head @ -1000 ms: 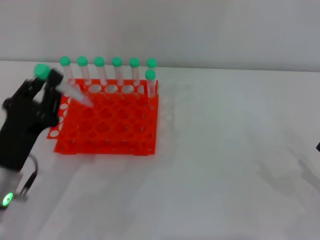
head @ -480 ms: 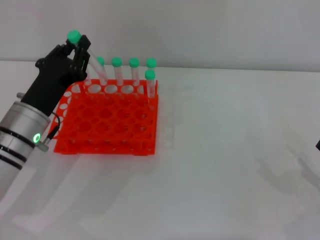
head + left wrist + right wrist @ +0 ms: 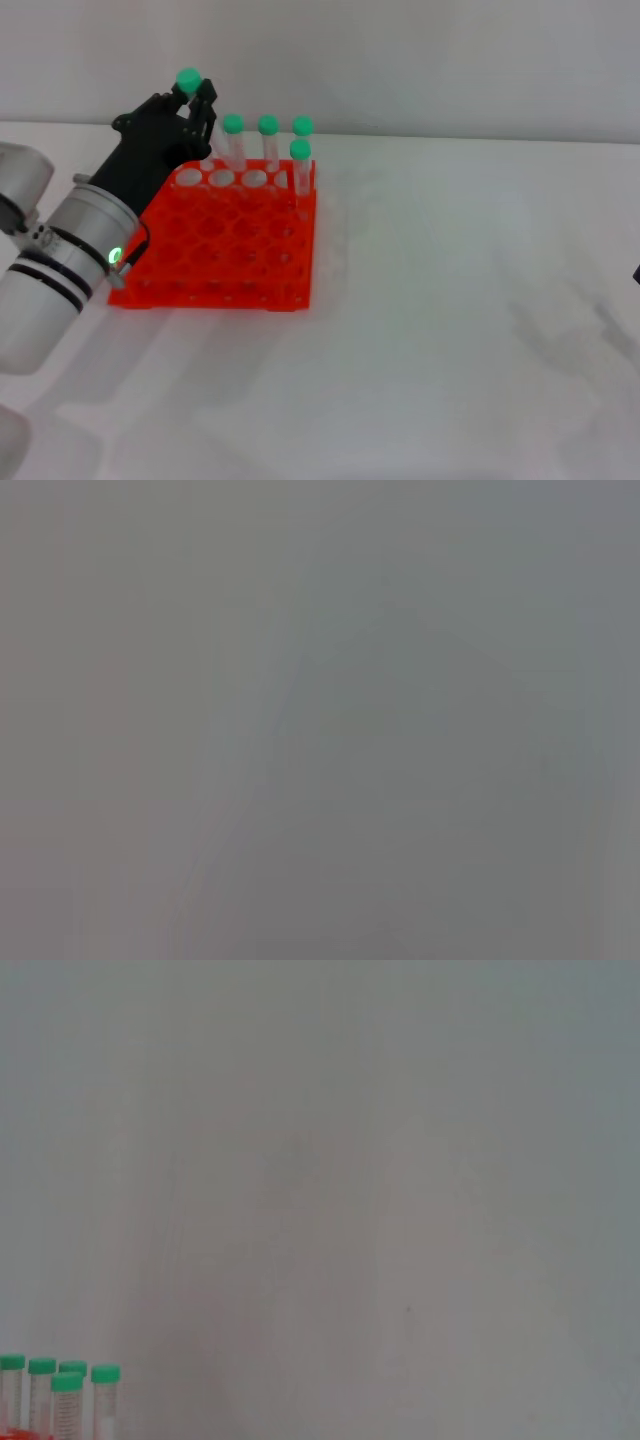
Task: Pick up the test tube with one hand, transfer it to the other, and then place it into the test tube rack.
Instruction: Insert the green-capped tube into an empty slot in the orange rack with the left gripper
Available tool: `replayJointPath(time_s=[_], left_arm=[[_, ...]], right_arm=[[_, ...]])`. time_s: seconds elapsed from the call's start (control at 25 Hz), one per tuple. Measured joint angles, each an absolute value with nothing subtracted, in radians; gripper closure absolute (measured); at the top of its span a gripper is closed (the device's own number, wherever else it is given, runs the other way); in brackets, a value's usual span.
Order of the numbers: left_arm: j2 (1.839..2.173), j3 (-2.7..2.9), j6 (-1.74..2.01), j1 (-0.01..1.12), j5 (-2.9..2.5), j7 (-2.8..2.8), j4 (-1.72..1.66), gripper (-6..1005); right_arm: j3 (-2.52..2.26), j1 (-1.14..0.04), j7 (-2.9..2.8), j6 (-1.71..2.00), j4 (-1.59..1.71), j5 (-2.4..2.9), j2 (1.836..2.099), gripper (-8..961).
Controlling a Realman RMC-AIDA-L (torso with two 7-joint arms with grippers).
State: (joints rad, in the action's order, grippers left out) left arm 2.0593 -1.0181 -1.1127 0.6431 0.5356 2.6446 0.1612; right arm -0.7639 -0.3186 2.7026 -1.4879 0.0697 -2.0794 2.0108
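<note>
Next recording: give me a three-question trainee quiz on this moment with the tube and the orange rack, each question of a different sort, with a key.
1. True or false: the test tube lies flat on the table.
2. Which pincer grips the test tube? A) left pincer B) right pincer C) neither
3. Fill in: the held tube is over the ____ row of the test tube rack, as seen from the head view.

Key
1. False: it is held up in the air, green cap on top.
2. A: the left pincer, on the arm with the green light; the right pincer is out of view.
3. Far (back) row, among the capped tubes already standing there.
</note>
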Motion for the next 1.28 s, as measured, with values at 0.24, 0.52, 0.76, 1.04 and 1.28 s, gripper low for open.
replayJointPath(time_s=[0.24,0.52,0.76,1.04,1.28], left_arm=[[2.077,-1.015,-1.061,0.664,0.531,2.667,0.168,755],[2.086,-1.013,-0.990,0.660,0.529,2.713,0.212,755],[2.087,-1.012,-0.954,0.680,0.519,2.747,0.214,756],[2.087,-1.012,-0.912,0.692,0.517,2.757,0.221,757],[2.086,-1.011,-0.883,0.696,0.516,2.773,0.222,757]], right_arm=[[-0.764,-0.322,2.703,-1.487,0.067,-2.080,2.012,80],[-0.764,-0.322,2.703,-1.487,0.054,-2.080,2.013,80],[-0.764,-0.322,2.703,-1.490,0.053,-2.080,2.013,80],[-0.764,-0.322,2.703,-1.491,0.052,-2.080,2.013,80],[-0.764,-0.322,2.703,-1.492,0.052,-2.080,2.013,80]])
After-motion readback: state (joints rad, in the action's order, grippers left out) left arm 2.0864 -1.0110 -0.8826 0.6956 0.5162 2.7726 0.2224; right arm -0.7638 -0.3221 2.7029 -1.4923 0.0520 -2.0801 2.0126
